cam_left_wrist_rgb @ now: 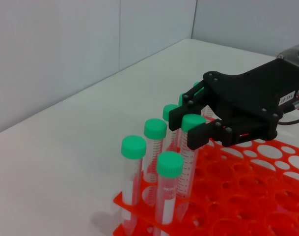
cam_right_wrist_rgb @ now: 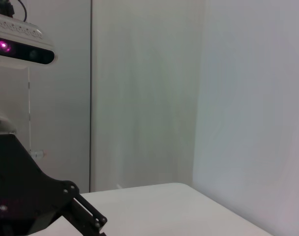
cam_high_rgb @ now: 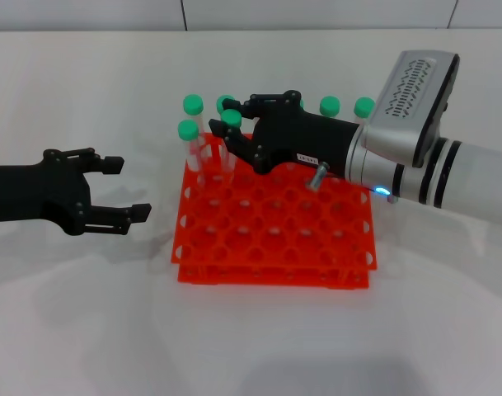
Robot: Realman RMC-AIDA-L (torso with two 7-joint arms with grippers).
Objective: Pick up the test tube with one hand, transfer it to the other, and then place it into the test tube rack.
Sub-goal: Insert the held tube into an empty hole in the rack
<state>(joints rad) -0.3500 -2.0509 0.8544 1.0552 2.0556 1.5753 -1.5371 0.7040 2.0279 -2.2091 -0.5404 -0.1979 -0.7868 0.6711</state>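
Light, stiff, slippery tube [cam_left_wrist_rgb: 190, 147] pinched below its green cap by right tool [cam_high_rgb: 234, 128] over rack [cam_high_rgb: 275, 223]; left tool [cam_high_rgb: 123, 188] wide, empty.

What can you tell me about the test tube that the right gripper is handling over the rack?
The test tube is a slim clear plastic tube with printed graduations and a round green cap. It is held upright at the far left part of the orange-red test tube rack, among other green-capped tubes. The right gripper, black with a small white label, has its fingers either side of the cap.
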